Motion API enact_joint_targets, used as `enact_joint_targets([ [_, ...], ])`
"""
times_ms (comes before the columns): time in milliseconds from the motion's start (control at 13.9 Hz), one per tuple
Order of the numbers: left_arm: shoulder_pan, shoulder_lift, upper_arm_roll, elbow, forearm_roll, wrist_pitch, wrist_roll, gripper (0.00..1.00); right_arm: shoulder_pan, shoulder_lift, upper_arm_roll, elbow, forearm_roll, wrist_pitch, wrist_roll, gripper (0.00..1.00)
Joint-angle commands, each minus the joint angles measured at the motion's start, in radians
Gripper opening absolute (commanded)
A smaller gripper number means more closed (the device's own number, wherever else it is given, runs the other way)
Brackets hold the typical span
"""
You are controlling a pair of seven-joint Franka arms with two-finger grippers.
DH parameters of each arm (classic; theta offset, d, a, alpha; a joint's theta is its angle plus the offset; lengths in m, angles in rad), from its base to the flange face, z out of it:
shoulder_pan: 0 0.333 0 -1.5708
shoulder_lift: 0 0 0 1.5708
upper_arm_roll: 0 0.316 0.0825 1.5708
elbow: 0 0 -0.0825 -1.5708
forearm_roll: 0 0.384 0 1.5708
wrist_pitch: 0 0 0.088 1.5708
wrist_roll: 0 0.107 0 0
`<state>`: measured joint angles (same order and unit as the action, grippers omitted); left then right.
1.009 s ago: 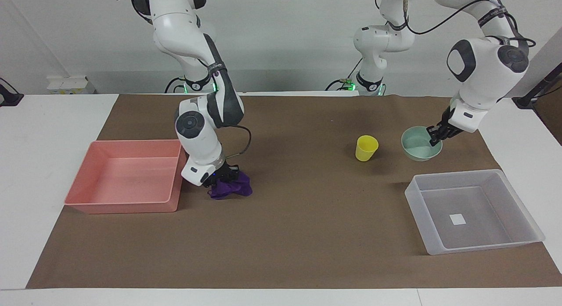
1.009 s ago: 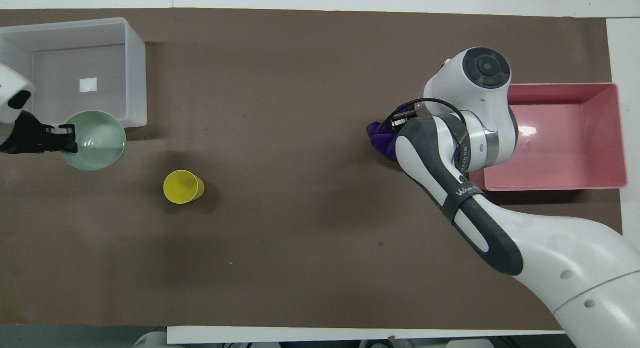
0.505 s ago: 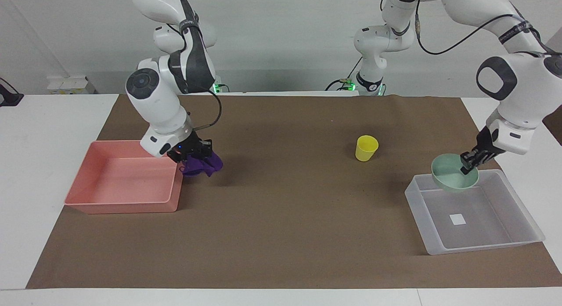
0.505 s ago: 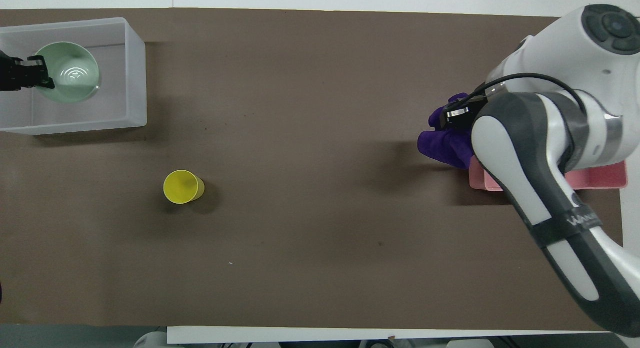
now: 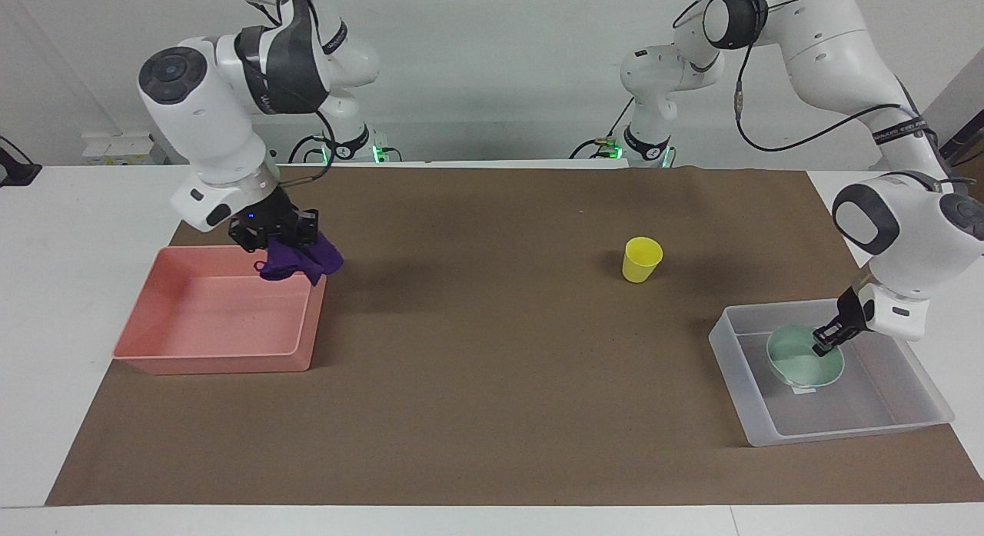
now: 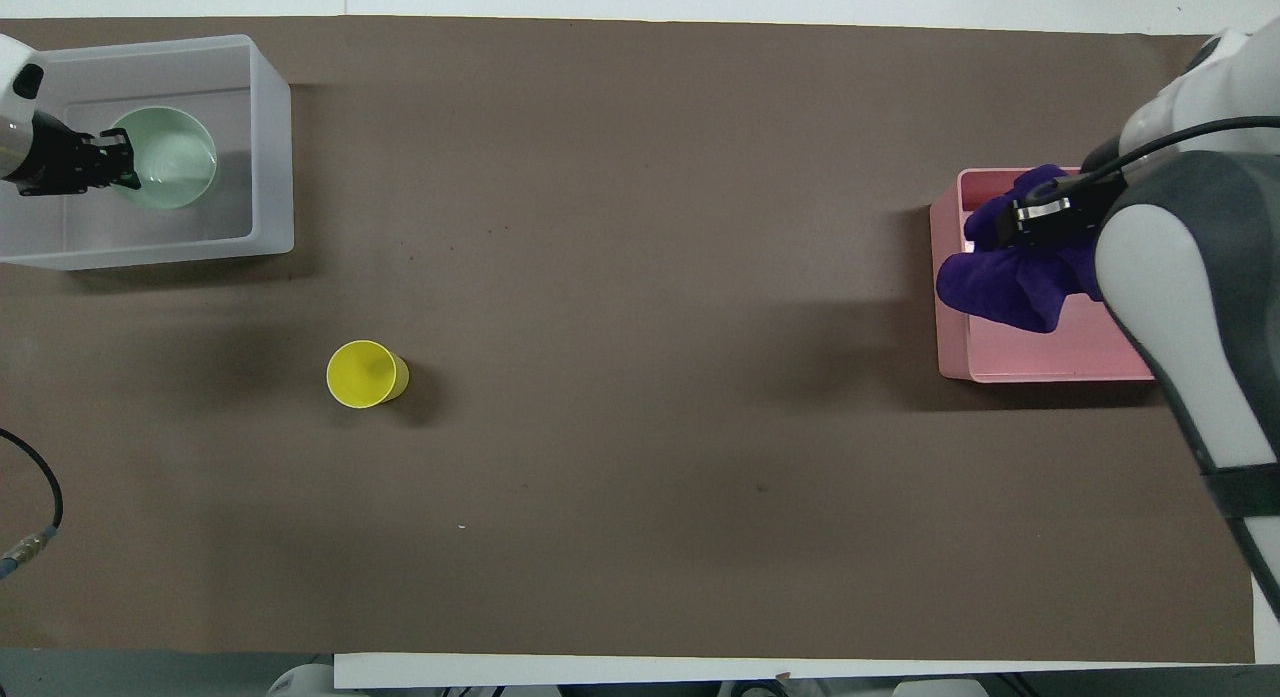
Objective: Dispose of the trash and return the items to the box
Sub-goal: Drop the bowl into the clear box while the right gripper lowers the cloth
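Releasing should wait: the right gripper point(image 5: 288, 242), clamped on the wrinkled purple cloth rag point(image 5: 301, 260), hangs over the pink plastic tray's point(image 5: 215, 357) rim, while the left gripper point(image 5: 824, 342), pinching the mint-green bowl's point(image 5: 799, 361) rim, lowers it into the clear plastic box point(image 5: 884, 421).

Rag point(image 5: 300, 259) is looking like soft wrinkled cloth, matt. Clear box point(image 5: 915, 413) and pink tray point(image 5: 215, 359) are showing smooth plastic. Bowl point(image 5: 799, 363) and cup point(image 5: 641, 259) are reading as smooth plastic. Brown mat point(image 5: 492, 413) is looking like matt paper.
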<state>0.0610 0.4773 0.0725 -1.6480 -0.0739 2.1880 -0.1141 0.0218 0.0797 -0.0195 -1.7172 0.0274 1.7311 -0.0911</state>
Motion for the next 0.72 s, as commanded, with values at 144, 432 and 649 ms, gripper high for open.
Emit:
enact_joint_targets([
  [144, -0.009, -0.008, -0.005, -0.038, -0.017, 0.075, -0.018, 0.98, -0.123, -0.040, 0.009, -0.179, -0.011, 0.157, -0.094, 0.00],
  [432, -0.050, -0.155, -0.014, -0.042, -0.012, -0.009, -0.033, 1.00, -0.160, -0.018, 0.009, -0.287, -0.011, 0.270, -0.131, 0.00],
  [649, -0.142, -0.291, -0.010, -0.094, -0.004, -0.280, -0.119, 1.00, -0.197, -0.003, 0.009, -0.380, -0.012, 0.402, -0.139, 0.01],
])
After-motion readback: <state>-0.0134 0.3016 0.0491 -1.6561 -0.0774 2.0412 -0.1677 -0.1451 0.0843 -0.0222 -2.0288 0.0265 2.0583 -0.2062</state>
